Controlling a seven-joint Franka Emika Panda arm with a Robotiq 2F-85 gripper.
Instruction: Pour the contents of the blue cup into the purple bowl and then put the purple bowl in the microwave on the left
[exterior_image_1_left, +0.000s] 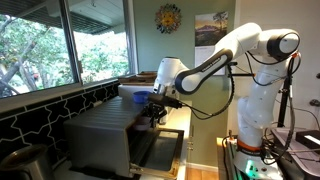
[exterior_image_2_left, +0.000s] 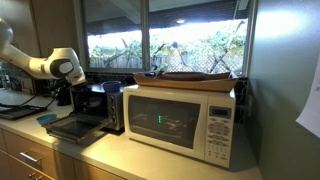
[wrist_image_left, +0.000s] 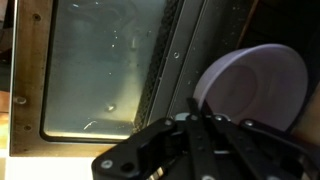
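The gripper (wrist_image_left: 197, 122) was nearly closed, apparently pinching the rim of the purple bowl (wrist_image_left: 255, 85) at the right of the wrist view, over the dropped door (wrist_image_left: 100, 70) of the microwave (exterior_image_1_left: 105, 135). With so thin a hold, the bowl might pivot or slip. It could then spill or knock the microwave's frame going in.

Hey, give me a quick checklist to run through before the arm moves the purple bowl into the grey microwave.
1. The microwave has its door dropped open: ok.
2. The gripper shut on the purple bowl at its rim: ok.
3. Bowl inside the microwave: not ok, it is at the mouth, past the door glass.
4. Bowl's contents: cannot tell.
5. Microwave interior free of obstacles: cannot tell.
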